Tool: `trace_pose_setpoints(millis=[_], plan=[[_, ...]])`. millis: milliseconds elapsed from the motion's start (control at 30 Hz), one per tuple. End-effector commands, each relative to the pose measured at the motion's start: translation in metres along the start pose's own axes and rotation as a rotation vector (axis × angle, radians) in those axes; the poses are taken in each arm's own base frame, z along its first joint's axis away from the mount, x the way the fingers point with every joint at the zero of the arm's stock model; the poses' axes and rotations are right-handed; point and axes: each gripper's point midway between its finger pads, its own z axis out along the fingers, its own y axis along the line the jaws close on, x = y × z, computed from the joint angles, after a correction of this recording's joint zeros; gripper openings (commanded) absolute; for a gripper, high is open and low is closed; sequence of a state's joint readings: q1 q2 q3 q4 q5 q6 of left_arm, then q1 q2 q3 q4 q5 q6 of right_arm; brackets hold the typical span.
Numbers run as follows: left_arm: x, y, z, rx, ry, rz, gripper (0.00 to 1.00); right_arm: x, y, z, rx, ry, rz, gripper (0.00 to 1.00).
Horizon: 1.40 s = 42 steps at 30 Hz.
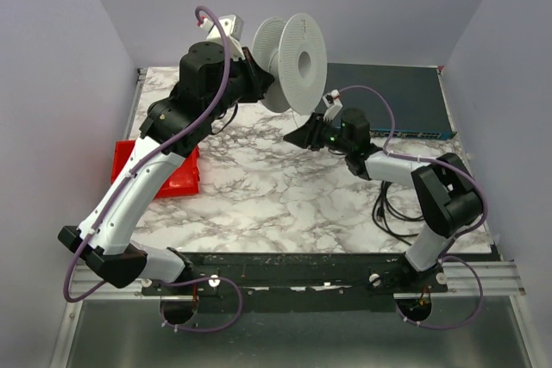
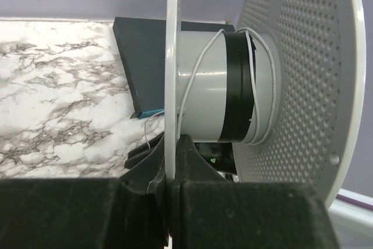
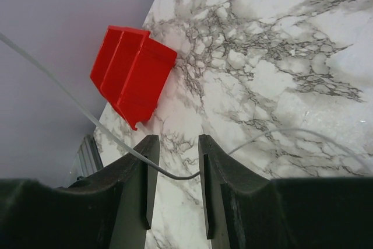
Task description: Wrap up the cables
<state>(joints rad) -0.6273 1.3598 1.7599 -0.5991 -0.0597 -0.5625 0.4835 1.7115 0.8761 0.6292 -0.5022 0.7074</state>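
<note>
The round white plastic spool [image 1: 289, 62] is up in the air over the back of the table. It is tipped on its side, with the hole in its middle facing the front. It has two big flat discs full of little holes and a fat grey middle part between them.

A thin white cable [image 2: 201, 68] goes around that middle part in a few loose loops. A wide black band [image 2: 236, 86] sits around it too, close to the far disc.

The left gripper [image 2: 173, 144] holds the spool. Its two black fingers are pressed tight on the edge of the near disc, one on each side.

The right gripper [image 1: 302, 135] is just below the spool, low over the table. Its fingers [image 3: 143, 167] stand apart with a gap between them. The thin white cable runs across that gap, and it is much thinner than the gap, so the fingers do not squeeze it. One end goes up and away to the left, and the other end bends off to the right over the table.

The white and grey marble table [image 1: 276, 187] is under it all. A red plastic bin [image 1: 177, 180] sits at the left edge. A flat dark box [image 1: 405, 105] lies at the back right. Some black cords [image 1: 388, 213] lie on the table near the right arm.
</note>
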Motion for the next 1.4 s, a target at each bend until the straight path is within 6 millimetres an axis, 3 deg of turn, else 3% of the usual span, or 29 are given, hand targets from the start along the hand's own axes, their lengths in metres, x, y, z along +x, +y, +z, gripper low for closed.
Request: trace_pose_setpoints(millis=[0,467,667,767,900,1033,1133,1367], plan=[[-0.053,-0.009,-0.017,-0.001,-0.195,-0.078,0.0,0.016,0.016,0.01,-0.067,0.028,-0.004,0.39],[-0.056,0.008,-0.015,-0.09,-0.243,-0.139,0.0,0.048,0.055,0.018,-0.178,0.075,0.037,0.26],[-0.058,0.011,-0.02,-0.099,-0.265,-0.137,0.0,0.049,0.043,0.013,-0.103,0.04,0.048,0.28],[-0.06,0.01,-0.021,-0.094,-0.268,-0.135,0.0,0.044,0.029,0.004,-0.016,-0.014,0.028,0.38],[-0.061,0.006,-0.022,-0.081,-0.267,-0.129,0.0,0.026,0.021,-0.008,0.075,-0.102,-0.009,0.54],[-0.061,0.001,-0.024,-0.068,-0.262,-0.121,0.0,-0.005,0.021,-0.012,0.149,-0.193,-0.075,0.65],[-0.061,-0.004,-0.025,-0.059,-0.259,-0.116,0.0,-0.029,0.03,-0.003,0.159,-0.225,-0.127,0.7],[-0.061,-0.014,-0.033,-0.046,-0.265,-0.122,0.0,-0.053,0.04,0.024,0.156,-0.282,-0.157,0.75]])
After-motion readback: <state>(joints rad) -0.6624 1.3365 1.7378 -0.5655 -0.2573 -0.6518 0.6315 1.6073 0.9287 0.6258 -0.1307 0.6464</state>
